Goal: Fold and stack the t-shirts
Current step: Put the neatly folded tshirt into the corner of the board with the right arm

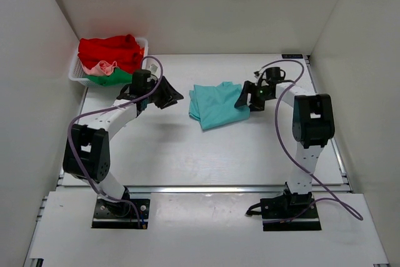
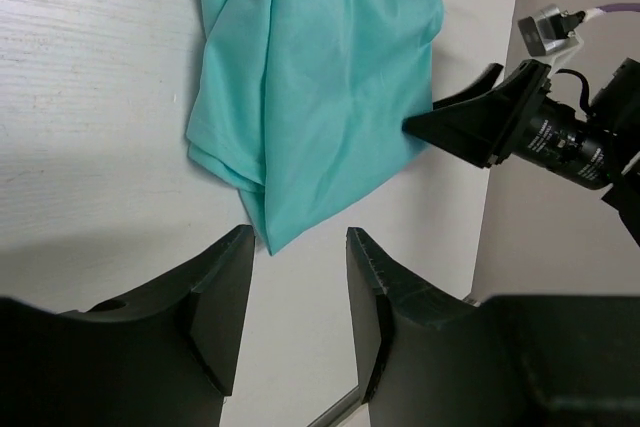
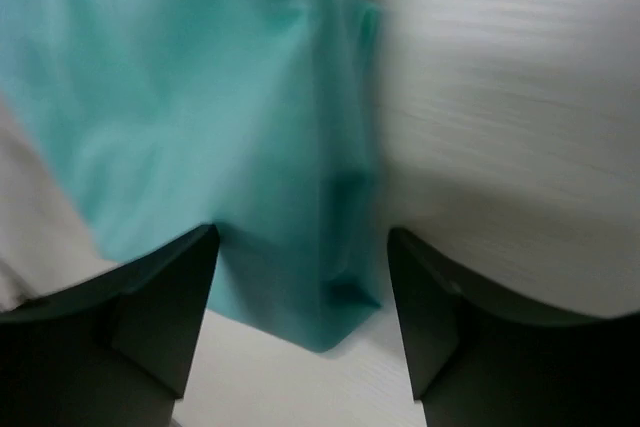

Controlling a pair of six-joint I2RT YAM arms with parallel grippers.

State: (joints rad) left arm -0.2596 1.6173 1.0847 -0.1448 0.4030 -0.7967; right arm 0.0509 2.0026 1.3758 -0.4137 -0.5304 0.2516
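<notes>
no text or marking can be read (any view)

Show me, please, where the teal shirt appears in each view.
Top external: teal shirt near the centre, with the right gripper at its right edge.
Left wrist: upper centre, beyond the left gripper.
Right wrist: left and centre, blurred, under the open jaws.
Shared landmark: the right gripper at the shirt's edge.
</notes>
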